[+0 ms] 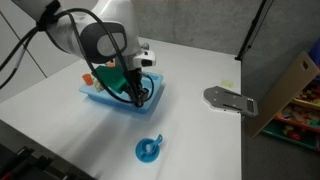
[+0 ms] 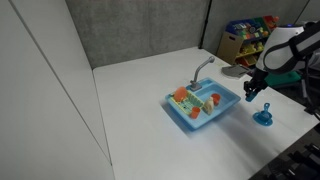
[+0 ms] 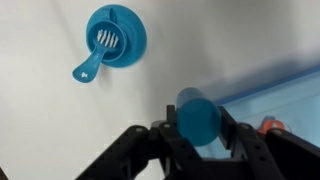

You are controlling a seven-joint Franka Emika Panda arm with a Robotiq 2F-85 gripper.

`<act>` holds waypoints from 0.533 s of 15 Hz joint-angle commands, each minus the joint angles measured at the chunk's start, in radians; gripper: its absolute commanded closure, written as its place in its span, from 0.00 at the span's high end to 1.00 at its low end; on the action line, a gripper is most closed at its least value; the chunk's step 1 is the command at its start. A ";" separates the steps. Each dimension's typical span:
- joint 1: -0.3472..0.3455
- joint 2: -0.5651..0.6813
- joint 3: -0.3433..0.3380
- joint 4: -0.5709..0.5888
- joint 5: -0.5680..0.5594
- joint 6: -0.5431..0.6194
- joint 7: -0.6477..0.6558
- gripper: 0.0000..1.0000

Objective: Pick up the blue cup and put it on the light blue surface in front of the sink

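Note:
My gripper (image 3: 197, 140) is shut on the blue cup (image 3: 197, 118), a small medium-blue cup held between the two black fingers. In an exterior view the gripper (image 2: 250, 90) hangs in the air just beyond one end of the light-blue toy sink (image 2: 200, 122), with the cup above the white table. In an exterior view it (image 1: 138, 95) is at the sink's near corner (image 1: 100, 98). The sink's light blue edge (image 3: 275, 88) shows at the right of the wrist view, right beside the cup. The grey faucet (image 2: 200, 68) stands at the sink's far side.
A blue saucer with another blue cup and a utensil on it lies on the white table near the gripper, seen in both exterior views (image 1: 149, 150) (image 2: 264, 118). A grey flat metal piece (image 1: 228, 100) lies further off. Small toy items (image 2: 190, 98) sit in the basin.

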 commanded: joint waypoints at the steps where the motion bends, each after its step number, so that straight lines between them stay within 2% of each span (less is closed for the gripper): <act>1: 0.018 0.007 -0.012 0.037 -0.002 -0.012 0.046 0.17; 8: 0.019 0.057 -0.005 0.128 0.011 -0.063 0.080 0.17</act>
